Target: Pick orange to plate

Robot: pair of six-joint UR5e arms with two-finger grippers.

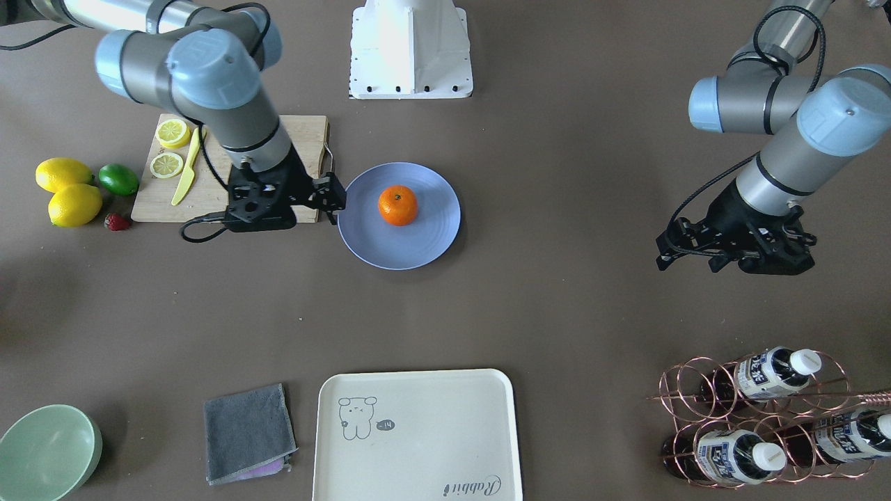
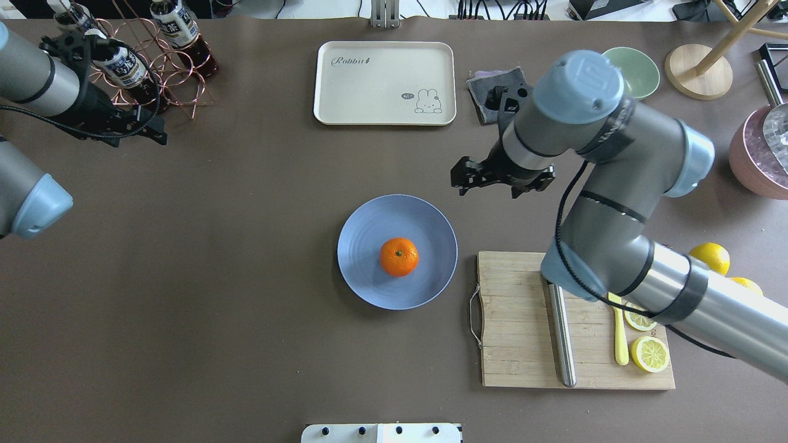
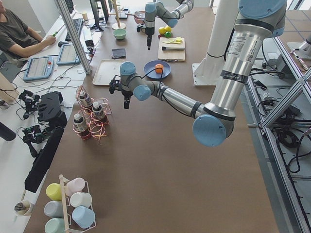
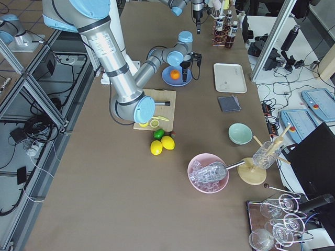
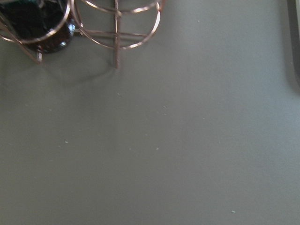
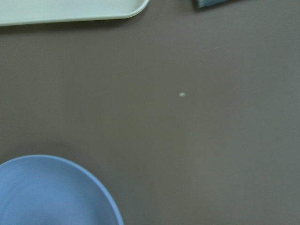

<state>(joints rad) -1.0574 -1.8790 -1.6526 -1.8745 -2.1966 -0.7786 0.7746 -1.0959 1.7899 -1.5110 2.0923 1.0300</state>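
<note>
One pass through all six views. Found the orange [image 1: 397, 205] resting near the middle of the plate [image 1: 431, 236], stem dimple up, touching nothing else. Logged the right gripper [image 1: 333, 198] just off the plate's rim on the cutting board [image 1: 306, 139] side, raised above the table and carrying nothing. Read its jaws as spread, from a dark outline only. Read the left gripper [image 1: 661, 252] as spread. Placed it well apart from the plate, near the copper bottle rack [image 1: 686, 379], holding nothing visible.

Judged the placing done and the step in hand to be the retreat. Advised: lift straight up before swinging away, so as not to clip the rim or nudge the round fruit into a roll. Leave the jaws apart. Swing back above the board rather than across the plate. Flagged the yellow knife [image 1: 186, 170] and lemon slices [image 1: 172, 132] on the board as things to clear by height.
</note>
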